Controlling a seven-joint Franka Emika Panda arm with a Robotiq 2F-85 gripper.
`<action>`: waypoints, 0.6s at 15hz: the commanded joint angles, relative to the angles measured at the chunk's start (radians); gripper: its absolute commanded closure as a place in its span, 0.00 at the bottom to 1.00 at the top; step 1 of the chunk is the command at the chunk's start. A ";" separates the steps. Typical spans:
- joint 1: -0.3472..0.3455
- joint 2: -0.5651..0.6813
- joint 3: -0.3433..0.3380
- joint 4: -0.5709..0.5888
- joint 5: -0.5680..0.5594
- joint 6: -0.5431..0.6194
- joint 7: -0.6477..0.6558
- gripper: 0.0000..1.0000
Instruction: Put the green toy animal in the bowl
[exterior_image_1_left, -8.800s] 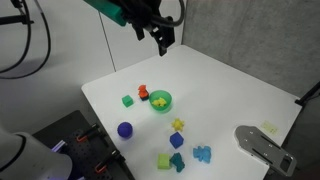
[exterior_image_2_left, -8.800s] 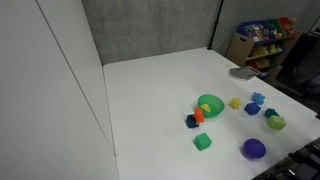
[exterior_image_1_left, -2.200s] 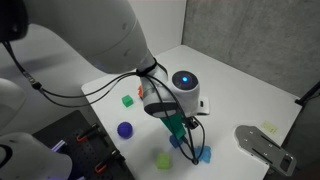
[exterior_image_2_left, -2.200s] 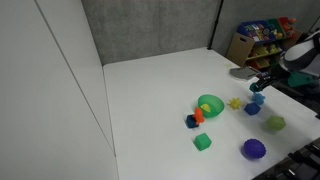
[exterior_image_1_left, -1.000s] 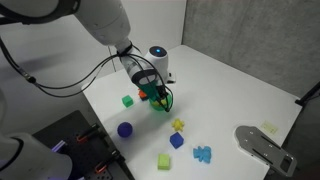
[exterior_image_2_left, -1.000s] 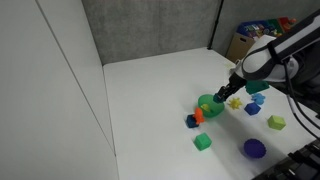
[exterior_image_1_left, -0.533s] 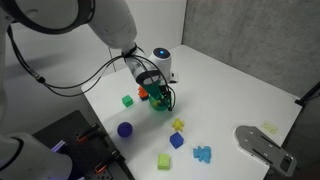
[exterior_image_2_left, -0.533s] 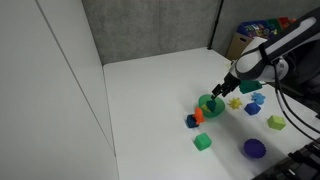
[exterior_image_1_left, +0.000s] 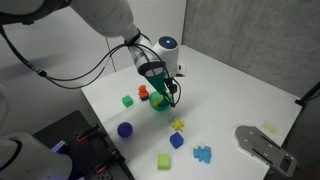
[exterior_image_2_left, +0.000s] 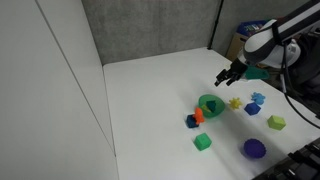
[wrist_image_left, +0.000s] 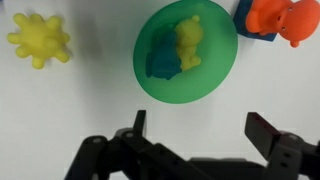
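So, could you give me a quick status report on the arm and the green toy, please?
Gripper open, empty, above the bowl. Green toy animal inside the bowl, beside a yellow toy. Nothing in the way.

Green toy animal (wrist_image_left: 163, 63): now lies in the bowl (wrist_image_left: 205, 88), upper centre of the wrist view; a second ago it was held in the jaws. Gripper (exterior_image_2_left: 228, 74): fingers now spread, empty, risen above the bowl, right of centre.

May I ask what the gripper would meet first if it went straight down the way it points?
Likely the bowl, or the table just beside it; depth below the gripper is unclear.
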 joint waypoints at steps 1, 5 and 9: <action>-0.053 -0.130 0.012 -0.048 0.105 -0.111 -0.071 0.00; -0.009 -0.260 -0.108 -0.052 0.130 -0.317 -0.070 0.00; 0.070 -0.385 -0.262 -0.054 0.011 -0.433 -0.012 0.00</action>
